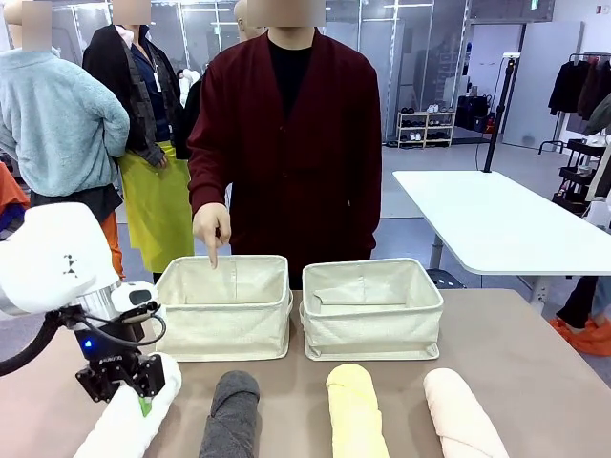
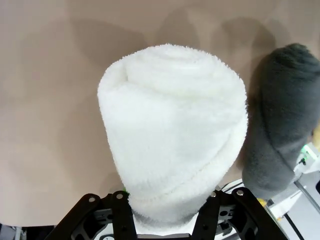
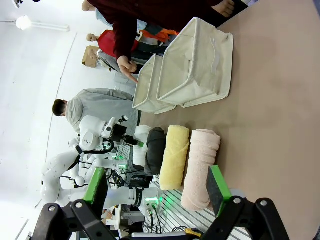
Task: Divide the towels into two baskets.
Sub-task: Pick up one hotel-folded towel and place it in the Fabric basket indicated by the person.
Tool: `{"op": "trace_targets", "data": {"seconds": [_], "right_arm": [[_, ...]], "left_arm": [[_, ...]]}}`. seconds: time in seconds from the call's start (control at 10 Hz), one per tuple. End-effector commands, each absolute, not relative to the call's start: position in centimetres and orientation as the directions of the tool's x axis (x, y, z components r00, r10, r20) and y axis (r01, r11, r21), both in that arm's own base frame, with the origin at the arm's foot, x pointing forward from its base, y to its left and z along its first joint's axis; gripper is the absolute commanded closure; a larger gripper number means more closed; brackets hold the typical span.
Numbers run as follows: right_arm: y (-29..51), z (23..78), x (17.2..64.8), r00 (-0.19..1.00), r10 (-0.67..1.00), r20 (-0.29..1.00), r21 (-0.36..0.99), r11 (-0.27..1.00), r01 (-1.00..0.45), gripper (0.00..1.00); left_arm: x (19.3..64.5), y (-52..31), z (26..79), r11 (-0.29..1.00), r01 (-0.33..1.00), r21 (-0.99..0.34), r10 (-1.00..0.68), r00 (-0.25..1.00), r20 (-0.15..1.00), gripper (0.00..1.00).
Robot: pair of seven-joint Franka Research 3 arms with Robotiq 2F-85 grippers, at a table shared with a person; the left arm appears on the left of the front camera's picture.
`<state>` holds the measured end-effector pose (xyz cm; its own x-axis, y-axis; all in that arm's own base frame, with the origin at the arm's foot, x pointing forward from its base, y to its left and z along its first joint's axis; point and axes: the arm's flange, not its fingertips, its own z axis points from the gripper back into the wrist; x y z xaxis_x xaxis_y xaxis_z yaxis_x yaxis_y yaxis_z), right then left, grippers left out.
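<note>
**A:** Where is the left gripper [image 1: 134, 394]?
**B:** At the table's [image 1: 535, 353] 7 o'clock, pinching the white towel [image 1: 122, 427] across its roll.
**A:** And the rest?
**B:** 3 more lie in a row toward its 3 o'clock: the dark grey towel [image 1: 232, 415], the yellow towel [image 1: 356, 410], then the pink towel [image 1: 463, 415].
**A:** Baskets?
**B:** 2, side by side at 12 o'clock. The person's hand [image 1: 212, 229] points down at the left basket [image 1: 224, 329]. The right basket [image 1: 372, 334] is just beside it.
**A:** Right gripper [image 3: 156, 189]?
**B:** Spread wide, gripping nothing.
</note>
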<state>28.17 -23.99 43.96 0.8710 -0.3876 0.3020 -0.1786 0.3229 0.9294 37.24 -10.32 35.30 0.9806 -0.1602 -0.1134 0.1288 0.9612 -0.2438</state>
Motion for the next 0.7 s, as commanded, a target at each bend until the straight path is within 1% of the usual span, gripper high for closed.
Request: {"op": "trace_targets", "data": {"seconds": [0.0,0.2,0.3,0.4,0.5,0.6], "right_arm": [[-24.0,44.2,27.9,0.871,-0.381,0.310,0.927,0.324,-0.189,0.00],[-24.0,44.2,27.9,0.871,-0.381,0.310,0.927,0.324,-0.189,0.00],[-24.0,44.2,27.9,0.871,-0.381,0.310,0.927,0.324,-0.189,0.00],[-24.0,44.2,27.9,0.871,-0.381,0.310,0.927,0.324,-0.189,0.00],[-24.0,44.2,27.9,0.871,-0.381,0.310,0.927,0.324,-0.189,0.00],[-24.0,44.2,27.9,0.871,-0.381,0.310,0.927,0.324,-0.189,0.00]], "left_arm": [[32.5,-10.4,38.6,0.959,0.210,-0.189,-0.221,0.974,-0.040,0.87],[33.0,-12.0,41.9,0.938,0.331,-0.104,-0.327,0.944,0.052,0.87],[33.3,-13.0,42.9,0.878,0.476,-0.041,-0.474,0.879,0.062,0.87],[33.6,-13.9,43.4,0.808,0.589,0.014,-0.589,0.806,0.058,0.87],[33.7,-14.6,43.5,0.804,0.594,-0.006,-0.592,0.802,0.074,0.87],[33.6,-13.8,43.6,0.880,0.474,-0.037,-0.472,0.880,0.057,0.87]]}}
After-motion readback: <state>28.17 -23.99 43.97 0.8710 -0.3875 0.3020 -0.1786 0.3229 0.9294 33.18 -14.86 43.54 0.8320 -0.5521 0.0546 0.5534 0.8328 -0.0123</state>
